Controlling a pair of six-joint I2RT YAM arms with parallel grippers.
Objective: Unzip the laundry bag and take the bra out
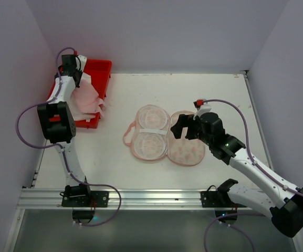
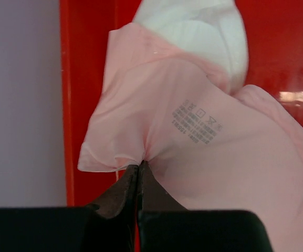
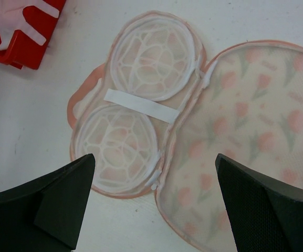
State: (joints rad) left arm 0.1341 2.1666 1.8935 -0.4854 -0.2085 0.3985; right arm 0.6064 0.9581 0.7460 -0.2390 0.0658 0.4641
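The laundry bag [image 1: 150, 132] lies unzipped and spread flat at the table's middle. Its left half [image 3: 135, 105] shows two white plastic domes and a white strap. Its right half [image 3: 251, 126] is a cream flap with orange-pink flowers. My right gripper [image 1: 183, 128] hovers open over the seam between the halves [image 3: 155, 157], nothing between its fingers. The pale pink bra [image 1: 88, 97] hangs over the red tray [image 1: 100, 68] at the back left. My left gripper [image 1: 72, 71] is shut on a fold of the bra [image 2: 193, 131], the pinch showing at its tips [image 2: 139, 165].
The red tray's rim [image 2: 88, 79] runs beside the purple left wall. A corner of the tray [image 3: 20, 50] with the bra's white straps [image 3: 20, 23] shows at the right wrist view's top left. Purple walls close in the white table on three sides.
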